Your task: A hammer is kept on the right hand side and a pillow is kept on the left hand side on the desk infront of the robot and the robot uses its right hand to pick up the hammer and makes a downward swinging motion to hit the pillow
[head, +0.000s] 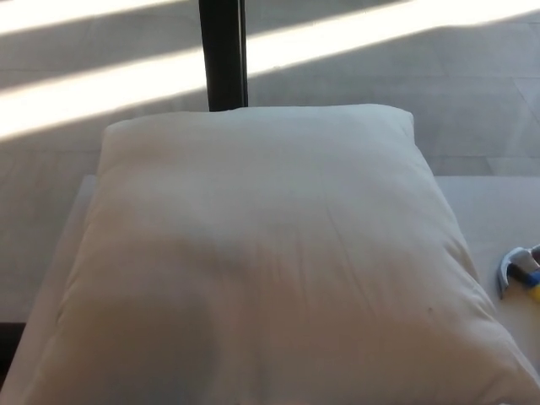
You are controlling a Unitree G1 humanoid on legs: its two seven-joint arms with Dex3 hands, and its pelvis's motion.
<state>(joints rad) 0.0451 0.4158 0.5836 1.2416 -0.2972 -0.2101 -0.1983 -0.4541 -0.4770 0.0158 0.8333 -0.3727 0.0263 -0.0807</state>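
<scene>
So the pillow (261, 261) pretty much eats the whole shot. It's a big off-white cushion lying flat on the desk (485, 207), and it runs from near the left edge of the picture almost to the right edge, with its near side cut off by the bottom of the frame. The fabric is smooth with a couple of soft creases, and there's a tiny dark speck toward the lower right. On the left only a thin strip of the pale desk peeks out beside it.

Behind the pillow, up top, a dark post (223, 52) stands upright just past its far edge, a bit left of centre. The floor (84, 89) back there is grey with bright bands of sunlight running diagonally across it.

Over on the right, the desk shows as a pale bare patch next to the pillow. Right at the picture's right edge you can see a bit of the hammer (516, 268): a curved silver claw plus a touch of blue and yellow where the handle starts. It's above the desk, just beside the pillow's right side, not touching as far as I can tell, and the rest is out of frame.

Neither robot hand is in the shot, so there's no telling what their fingers are doing or how near the hammer the left one is, but the right one is at the hammer, just out of view.
</scene>
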